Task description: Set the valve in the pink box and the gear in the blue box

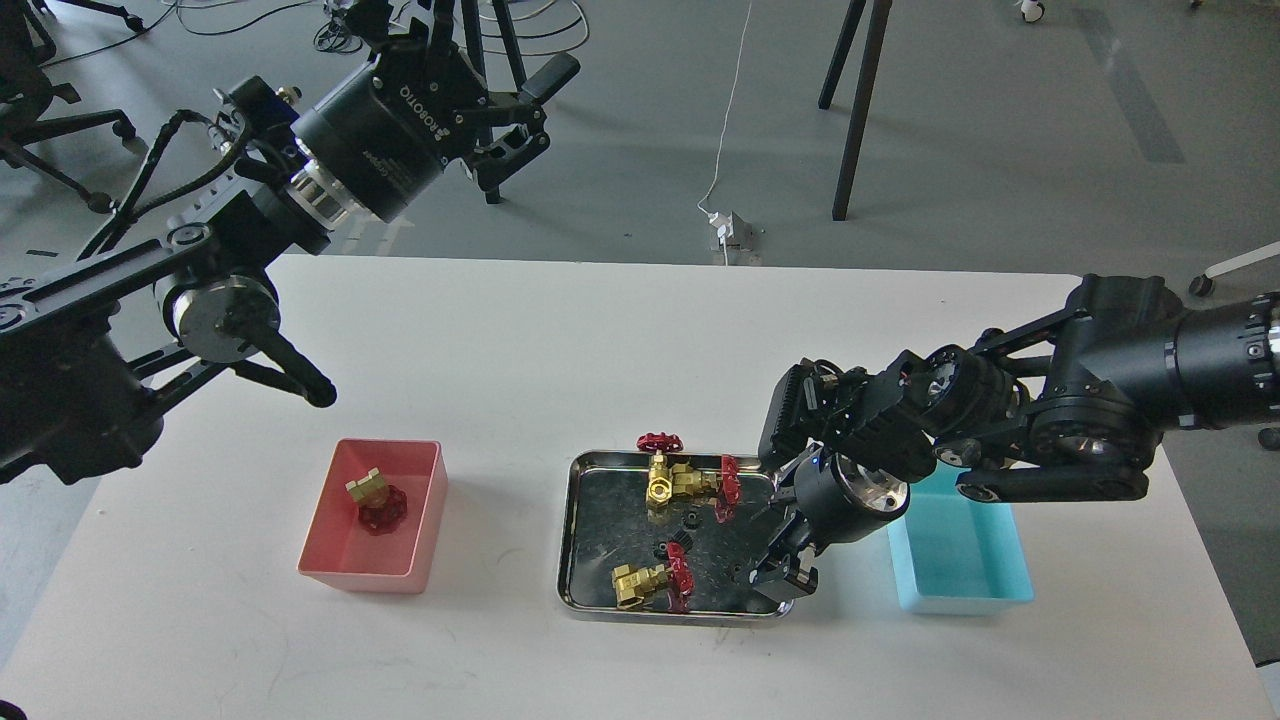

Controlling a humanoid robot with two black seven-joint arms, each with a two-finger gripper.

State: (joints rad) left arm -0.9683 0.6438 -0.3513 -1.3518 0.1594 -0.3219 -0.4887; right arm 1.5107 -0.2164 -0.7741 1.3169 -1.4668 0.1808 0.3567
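Observation:
The pink box [340, 562] stands at the front left with one valve [376, 500] in it. A shiny steel tray [570, 540] in the middle holds two valves at its back [664, 482] [712, 483] and one at its front [648, 584]. Tiny black gears lie there too: one mid-tray [689, 519], one beside the front valve [661, 548], one by the front right corner [738, 573]. The blue box [965, 575] is empty, right of the tray. My right gripper [782, 582] points down into the tray's front right corner, fingers apart, just right of that gear. My left gripper [530, 110] is open and empty, high beyond the table's far edge.
My right arm [1050, 420] reaches over the back of the blue box. My left arm [220, 310] hangs over the table's left rear. Stand legs [850, 110] and cables lie on the floor beyond the white table [560, 350].

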